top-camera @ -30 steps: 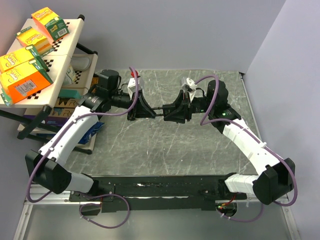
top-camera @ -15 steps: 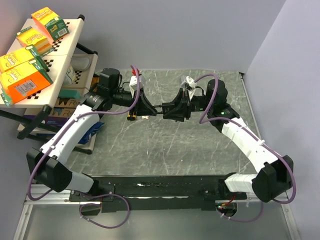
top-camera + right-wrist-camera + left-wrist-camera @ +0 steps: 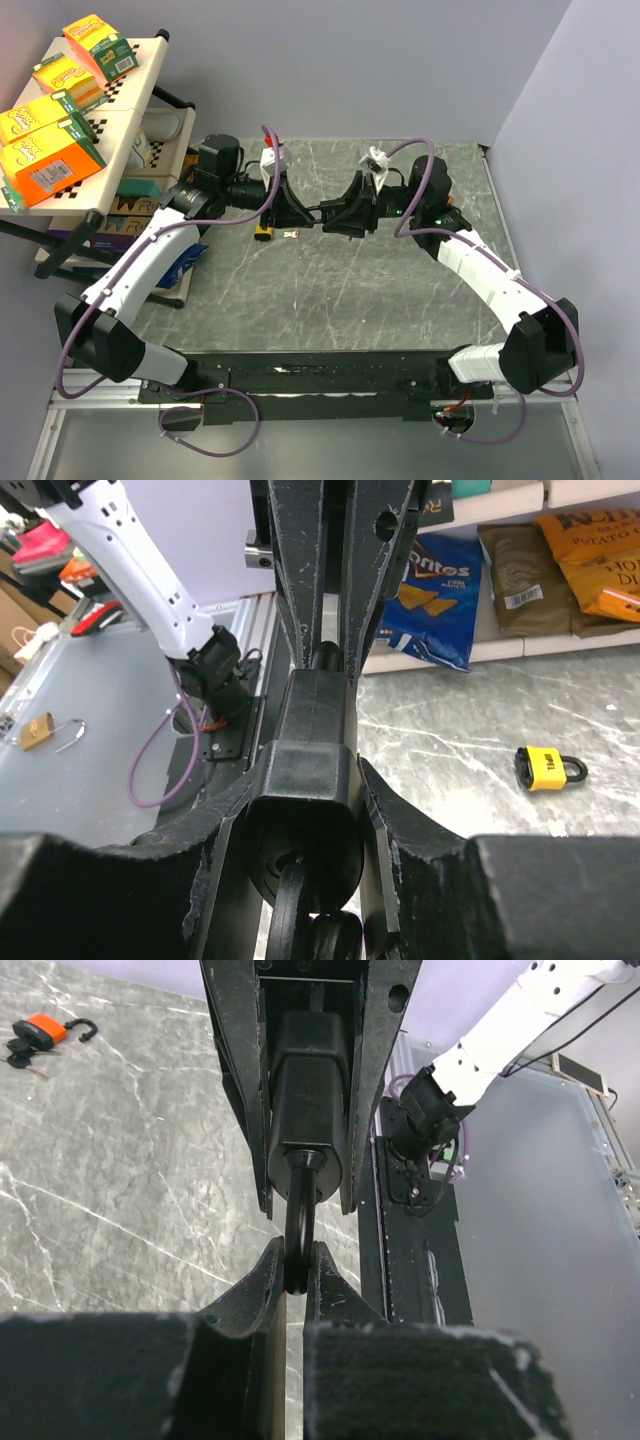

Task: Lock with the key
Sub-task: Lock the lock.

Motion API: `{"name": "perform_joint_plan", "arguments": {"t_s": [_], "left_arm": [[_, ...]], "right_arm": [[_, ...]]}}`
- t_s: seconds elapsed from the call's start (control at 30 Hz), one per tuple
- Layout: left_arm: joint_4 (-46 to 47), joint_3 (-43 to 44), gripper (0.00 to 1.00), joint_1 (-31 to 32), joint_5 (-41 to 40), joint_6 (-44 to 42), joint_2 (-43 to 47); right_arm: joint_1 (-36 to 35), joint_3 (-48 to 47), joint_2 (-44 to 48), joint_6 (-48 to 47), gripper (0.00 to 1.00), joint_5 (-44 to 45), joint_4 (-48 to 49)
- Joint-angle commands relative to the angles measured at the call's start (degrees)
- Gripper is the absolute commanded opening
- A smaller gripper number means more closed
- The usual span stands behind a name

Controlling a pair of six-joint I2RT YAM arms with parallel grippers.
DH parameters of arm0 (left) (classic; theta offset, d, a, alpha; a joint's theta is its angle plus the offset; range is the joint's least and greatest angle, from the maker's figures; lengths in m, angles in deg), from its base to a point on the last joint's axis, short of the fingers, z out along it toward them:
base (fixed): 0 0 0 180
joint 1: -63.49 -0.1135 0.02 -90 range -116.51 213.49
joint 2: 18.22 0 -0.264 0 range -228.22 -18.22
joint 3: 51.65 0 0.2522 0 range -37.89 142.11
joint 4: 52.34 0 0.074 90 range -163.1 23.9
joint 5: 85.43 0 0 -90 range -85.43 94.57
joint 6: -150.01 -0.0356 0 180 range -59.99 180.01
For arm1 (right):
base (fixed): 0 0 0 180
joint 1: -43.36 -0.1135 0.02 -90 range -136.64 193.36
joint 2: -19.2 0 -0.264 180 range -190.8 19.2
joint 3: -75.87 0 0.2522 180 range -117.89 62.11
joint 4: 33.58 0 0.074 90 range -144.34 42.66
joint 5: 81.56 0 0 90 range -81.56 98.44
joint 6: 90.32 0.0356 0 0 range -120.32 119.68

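The black padlock [image 3: 308, 1100] hangs in the air over the far middle of the marble-patterned table [image 3: 330, 300], caught between the two arms, which meet tip to tip. The left gripper [image 3: 296, 1258] is pinched down to a narrow slit on the lock's shackle [image 3: 297, 1222]. In the left wrist view the dark loop passes straight between its two fingertips, and the lock body stands just beyond them. The right gripper [image 3: 310, 768] comes in from the opposite side, with its jaws part-way apart and clamped on the flat sides of the lock body. In the right wrist view the rounded end of the body sits squarely between its fingers. So each gripper has one end of the same lock: the left has the shackle, the right has the body.

Under the body, at the bottom of the right wrist view, dark rounded shapes crowd the keyhole end. They may be a key or its ring, but they are too dark and too cut off to tell.

On the table just beneath the left gripper lies a yellow padlock [image 3: 263, 236]. Just beside it is a small pale object [image 3: 290, 235], possibly a loose key. An orange padlock [image 3: 42, 1030] with its shackle open lies well apart from the grippers, with keys touching it. A blue snack bag [image 3: 440, 588] stands on the low shelf by the table's left edge.
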Motion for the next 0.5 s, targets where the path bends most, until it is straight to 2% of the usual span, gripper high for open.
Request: {"name": "perform_joint_plan", "arguments": {"t_s": [0.0, 0.07, 0.17, 0.23, 0.33, 0.47], "left_arm": [[22.4, 2.0, 0.01, 9.8, 0.8, 4.2, -2.0], [25.5, 2.5, 0.01, 10.2, 0.8, 7.0, -2.8], [25.1, 3.4, 0.01, 10.5, 1.0, 6.9, -3.5], [23.0, 3.5, 0.01, 10.4, 1.0, 5.8, -3.5], [16.2, 3.3, 0.01, 9.8, 1.0, -0.3, -2.6], [11.9, 1.6, 0.01, 7.3, 2.0, -2.9, -1.4]], "right_arm": [[-12.0, -2.6, -4.4, 2.3, 0.00, -1.4, 9.0], [-12.4, -2.9, -5.3, 2.9, 0.00, -1.7, 9.3], [-12.3, -3.5, -5.4, 2.9, 0.00, -1.9, 9.0], [-12.1, -4.1, -4.5, -0.4, 0.00, -2.2, 4.5], [-10.7, -4.6, -2.6, -5.6, 0.00, -2.2, -3.5], [-7.4, -4.7, 0.1, -11.3, 0.00, -1.7, -12.2]]}}
